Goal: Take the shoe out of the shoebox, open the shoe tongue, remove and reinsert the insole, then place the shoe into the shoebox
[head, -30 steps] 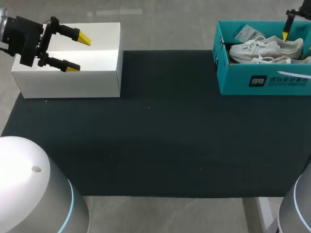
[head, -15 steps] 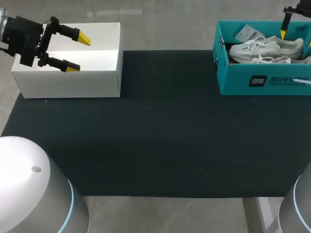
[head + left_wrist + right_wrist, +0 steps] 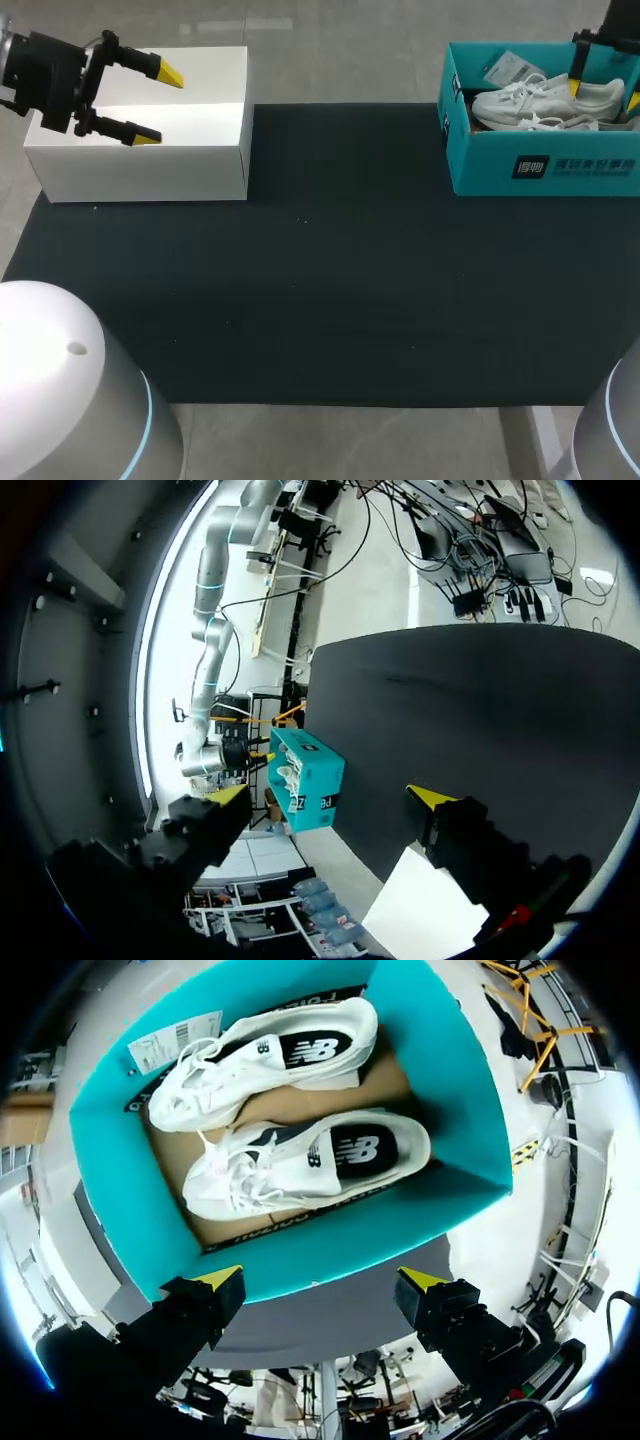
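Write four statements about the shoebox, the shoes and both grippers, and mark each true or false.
1. Two white shoes lie inside the teal shoebox. True.
2. The right gripper is shut on a shoe. False: its fingers are open above the shoebox, holding nothing.
3. The left gripper hangs over the white box, fingers open. True.
4. One shoe lies on the black mat. False: the mat bears no shoe; both are in the shoebox.
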Action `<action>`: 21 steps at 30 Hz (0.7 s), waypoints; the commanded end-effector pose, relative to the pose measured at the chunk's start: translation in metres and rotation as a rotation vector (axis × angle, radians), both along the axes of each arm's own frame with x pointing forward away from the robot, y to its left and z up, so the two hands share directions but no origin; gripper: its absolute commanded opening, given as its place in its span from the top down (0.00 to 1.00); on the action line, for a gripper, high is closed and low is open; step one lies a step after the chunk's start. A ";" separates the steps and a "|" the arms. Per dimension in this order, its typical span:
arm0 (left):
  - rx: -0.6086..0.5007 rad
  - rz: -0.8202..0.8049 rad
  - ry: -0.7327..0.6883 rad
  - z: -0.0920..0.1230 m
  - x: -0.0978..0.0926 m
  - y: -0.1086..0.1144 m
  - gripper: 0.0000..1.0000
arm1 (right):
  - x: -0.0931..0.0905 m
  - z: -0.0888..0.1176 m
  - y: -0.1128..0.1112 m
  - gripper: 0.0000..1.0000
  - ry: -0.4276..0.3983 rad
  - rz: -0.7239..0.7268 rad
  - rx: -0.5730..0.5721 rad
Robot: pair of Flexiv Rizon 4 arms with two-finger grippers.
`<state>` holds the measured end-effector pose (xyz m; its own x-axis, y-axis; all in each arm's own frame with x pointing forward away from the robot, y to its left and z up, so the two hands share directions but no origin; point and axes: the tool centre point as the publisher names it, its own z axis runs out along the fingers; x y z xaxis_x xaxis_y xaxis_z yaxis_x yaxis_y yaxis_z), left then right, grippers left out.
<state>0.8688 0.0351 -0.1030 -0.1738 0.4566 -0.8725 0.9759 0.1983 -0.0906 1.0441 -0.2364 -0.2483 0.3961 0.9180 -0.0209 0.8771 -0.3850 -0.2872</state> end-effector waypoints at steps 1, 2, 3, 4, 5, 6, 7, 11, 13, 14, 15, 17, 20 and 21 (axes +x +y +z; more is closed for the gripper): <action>0.022 0.255 0.152 0.004 0.014 -0.013 0.00 | -0.013 -0.014 0.006 0.00 -0.267 0.031 -0.120; 0.009 0.305 0.186 0.005 0.019 -0.016 0.00 | -0.015 -0.016 0.008 0.00 -0.266 0.043 -0.130; -0.007 0.383 0.229 0.008 0.024 -0.019 0.00 | -0.018 -0.017 0.010 0.00 -0.271 0.050 -0.142; -0.034 0.462 0.285 0.010 0.029 -0.022 0.00 | -0.020 -0.018 0.013 0.00 -0.278 0.058 -0.160; -0.054 0.501 0.331 0.012 0.035 -0.024 0.00 | -0.023 -0.019 0.015 0.00 -0.279 0.065 -0.175; -0.084 0.561 0.382 0.013 0.040 -0.026 0.00 | -0.025 -0.020 0.017 0.00 -0.285 0.073 -0.187; -0.102 0.614 0.419 0.013 0.045 -0.027 0.00 | -0.028 -0.021 0.019 0.00 -0.289 0.081 -0.202; -0.226 0.850 0.528 0.009 0.065 -0.028 0.00 | -0.040 -0.022 0.026 0.00 -0.283 0.098 -0.243; -0.265 0.937 0.557 0.007 0.073 -0.027 0.00 | -0.046 -0.020 0.028 0.00 -0.285 0.097 -0.247; -0.311 0.997 0.573 0.007 0.080 -0.026 0.00 | -0.051 -0.018 0.028 0.00 -0.289 0.094 -0.248; -0.317 1.018 0.579 0.006 0.083 -0.025 0.00 | -0.053 -0.017 0.028 0.00 -0.290 0.093 -0.248; -0.358 1.074 0.600 0.006 0.092 -0.024 0.00 | -0.061 -0.013 0.028 0.00 -0.310 0.086 -0.243; -0.391 1.100 0.631 0.007 0.095 -0.026 0.00 | -0.070 -0.009 0.027 0.00 -0.343 0.078 -0.244; -0.405 1.116 0.639 0.008 0.097 -0.026 0.00 | -0.073 -0.008 0.028 0.00 -0.355 0.081 -0.249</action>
